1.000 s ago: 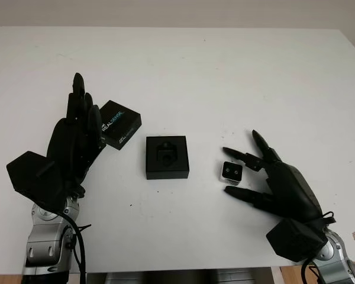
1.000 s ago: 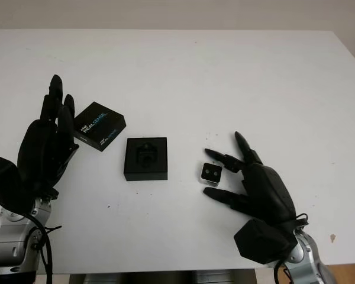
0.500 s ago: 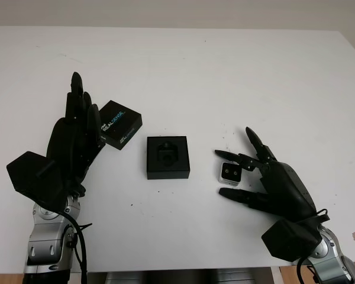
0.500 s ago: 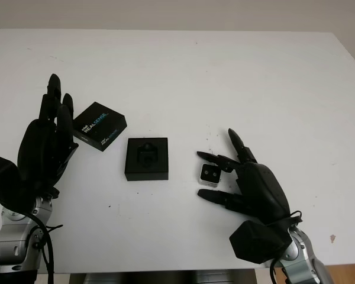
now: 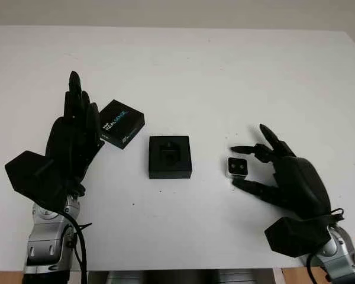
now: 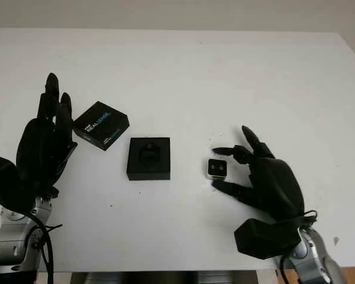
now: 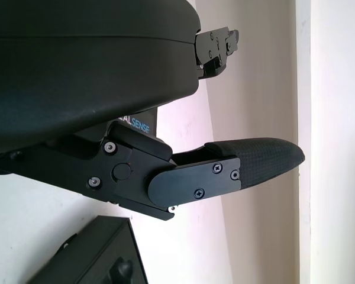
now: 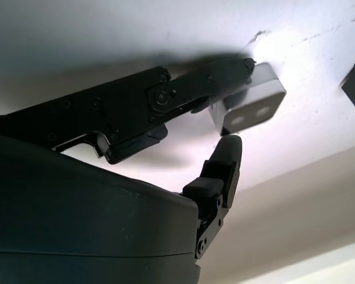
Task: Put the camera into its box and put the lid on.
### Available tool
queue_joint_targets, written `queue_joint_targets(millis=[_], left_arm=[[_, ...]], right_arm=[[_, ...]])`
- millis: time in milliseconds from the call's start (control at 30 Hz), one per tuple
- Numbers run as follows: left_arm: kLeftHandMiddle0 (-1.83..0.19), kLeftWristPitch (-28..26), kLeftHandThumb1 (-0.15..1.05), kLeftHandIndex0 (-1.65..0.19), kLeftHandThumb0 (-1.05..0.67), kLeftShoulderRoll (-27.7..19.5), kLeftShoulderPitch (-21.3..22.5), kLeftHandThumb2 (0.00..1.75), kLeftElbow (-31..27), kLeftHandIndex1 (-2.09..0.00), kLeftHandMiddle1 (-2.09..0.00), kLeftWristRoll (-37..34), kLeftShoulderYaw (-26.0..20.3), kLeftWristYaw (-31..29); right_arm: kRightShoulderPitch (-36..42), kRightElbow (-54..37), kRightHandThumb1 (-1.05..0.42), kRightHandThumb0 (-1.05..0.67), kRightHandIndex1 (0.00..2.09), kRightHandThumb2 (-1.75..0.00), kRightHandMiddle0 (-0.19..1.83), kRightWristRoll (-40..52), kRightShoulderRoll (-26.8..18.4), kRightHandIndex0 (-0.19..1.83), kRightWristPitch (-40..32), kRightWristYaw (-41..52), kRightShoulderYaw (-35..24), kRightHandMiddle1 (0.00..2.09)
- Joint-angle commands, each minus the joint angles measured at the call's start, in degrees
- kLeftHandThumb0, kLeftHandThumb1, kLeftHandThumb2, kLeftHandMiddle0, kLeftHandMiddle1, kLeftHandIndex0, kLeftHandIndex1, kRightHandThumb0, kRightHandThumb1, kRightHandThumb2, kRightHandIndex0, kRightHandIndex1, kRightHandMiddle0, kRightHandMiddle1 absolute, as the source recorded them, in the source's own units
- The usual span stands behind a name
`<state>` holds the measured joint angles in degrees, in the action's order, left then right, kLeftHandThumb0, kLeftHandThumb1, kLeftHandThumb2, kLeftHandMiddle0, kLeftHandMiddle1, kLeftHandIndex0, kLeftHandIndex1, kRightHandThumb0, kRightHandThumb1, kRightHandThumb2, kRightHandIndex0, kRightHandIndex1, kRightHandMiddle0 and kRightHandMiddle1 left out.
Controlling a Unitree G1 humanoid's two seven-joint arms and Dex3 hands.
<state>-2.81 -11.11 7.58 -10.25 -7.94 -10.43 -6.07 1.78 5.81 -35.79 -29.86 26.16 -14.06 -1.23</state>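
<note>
Right hand (image 5: 266, 171) is found on the white table (image 5: 225, 71), just right of the open box (image 5: 170, 157), with its fingers (image 5: 247, 149) bracketing the small silver camera (image 5: 237, 167). 1 finger lies along the far side of the camera and another (image 8: 228, 155) is set against its near side; in the right wrist view only the near one appears to touch the casing, but the camera sits on the table and a firm grasp cannot be confirmed, so the hand is recorded as closing rather than clenched on it.

Left hand (image 5: 77, 136) is noted open and holding nothing, beside the printed lid (image 5: 122, 123), which lies on the table up and left of the box, apart from it.

The step in hand is judged to be the pick-up of the camera. For a sound pick-up, the 2 opposing fingers should be closed squarely on opposite faces of the casing, not on its corners, since so small a smooth block is likely to twist or squirt out under uneven pressure. The lens face should be kept clear of the fingertips. Lift should be withheld until the grip is seen to hold. The shaped recess in the box insert should be matched to the camera's orientation before lowering, and the lid left untouched until the camera is seated.
</note>
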Motion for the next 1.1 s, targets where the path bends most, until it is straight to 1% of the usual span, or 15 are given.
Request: queue_joint_targets(millis=[0,167,333,633,800,1067], left_arm=[[0.19,0.2,1.05,0.19,-0.83,-0.1,-0.2,0.63,-0.9,0.0,0.0,0.0,-0.2,0.0],[0.19,0.0,1.05,0.19,-0.84,0.0,-0.3,0.62,-1.5,0.0,0.0,0.2,-0.4,0.7],[0.19,-0.5,1.05,0.19,-0.84,0.2,-0.5,0.62,-2.1,0.0,0.0,0.4,-0.3,1.3],[0.19,-0.9,1.05,0.19,-0.83,0.3,-0.4,0.62,-2.2,0.0,0.0,0.3,-0.1,1.7],[0.19,-1.1,1.05,0.19,-0.84,0.1,-0.7,0.62,-2.5,0.0,0.0,0.3,-0.2,1.5],[0.19,0.2,1.05,0.19,-0.83,0.6,-0.9,0.61,-1.9,0.0,0.0,0.1,0.0,1.3]], right_arm=[[-0.4,-2.4,-0.93,-0.63,0.08,-0.05,0.46,-1.2,-1.4,0.23,1.0,-0.7,-0.4,0.61],[0.1,-5.4,-0.92,-0.66,0.07,-0.05,0.48,-3.4,-2.9,0.24,1.2,-0.8,-0.5,0.6],[0.9,-7.3,-0.92,-0.66,0.06,-0.05,0.5,-2.4,-3.8,0.22,1.0,1.4,-0.9,0.6],[1.4,-7.4,-0.91,-0.65,0.06,-0.05,0.55,-3.4,-3.2,0.24,1.1,1.4,-0.4,0.6],[0.7,-6.6,-0.91,-0.65,0.06,-0.06,0.54,-4.2,-3.5,0.24,0.9,1.3,-0.4,0.59],[-0.9,-4.1,-0.91,-0.64,0.06,-0.05,0.56,-4.1,-3.2,0.25,0.4,0.0,-0.5,0.59]])
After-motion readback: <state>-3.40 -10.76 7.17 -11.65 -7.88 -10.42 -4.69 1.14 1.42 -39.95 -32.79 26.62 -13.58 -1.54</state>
